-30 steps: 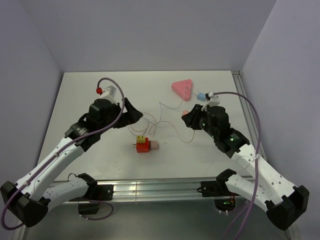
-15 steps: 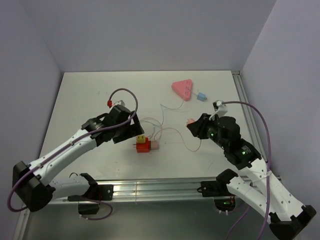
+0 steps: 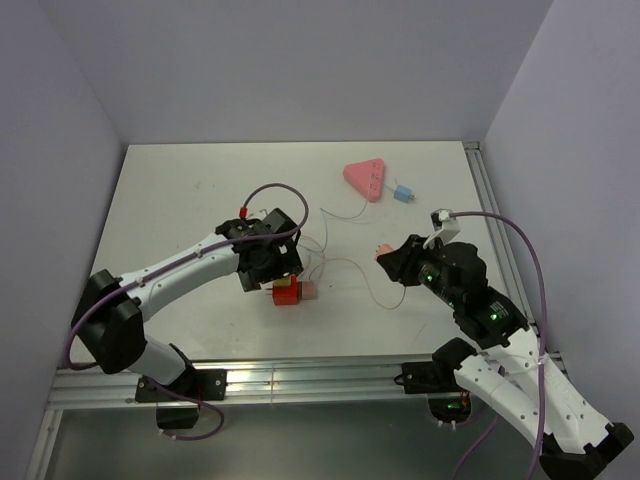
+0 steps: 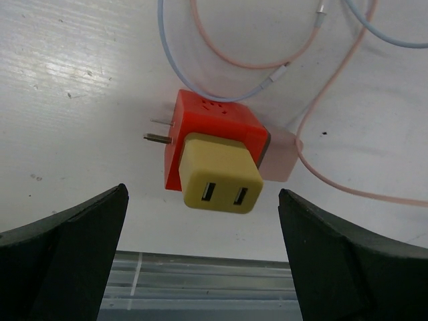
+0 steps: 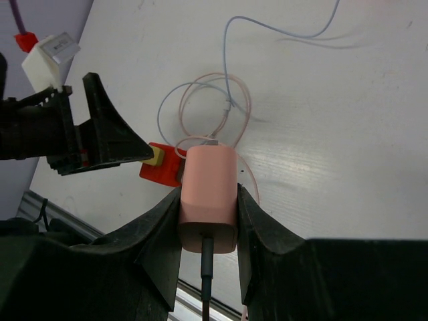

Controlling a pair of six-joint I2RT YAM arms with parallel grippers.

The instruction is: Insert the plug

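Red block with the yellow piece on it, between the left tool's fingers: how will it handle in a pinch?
Probably rigid: the red block looks like hard, boxy plastic, so its flat sides should grip without rolling. The yellow piece sticks out from one face, so it may tip. The thin cables lying against it could tug; whether one is attached is unclear.

Left pincer (image 4: pixel 202 192) gaping downward, right pincer (image 5: pixel 209 195) clamping pink adapter (image 5: pixel 208 172)
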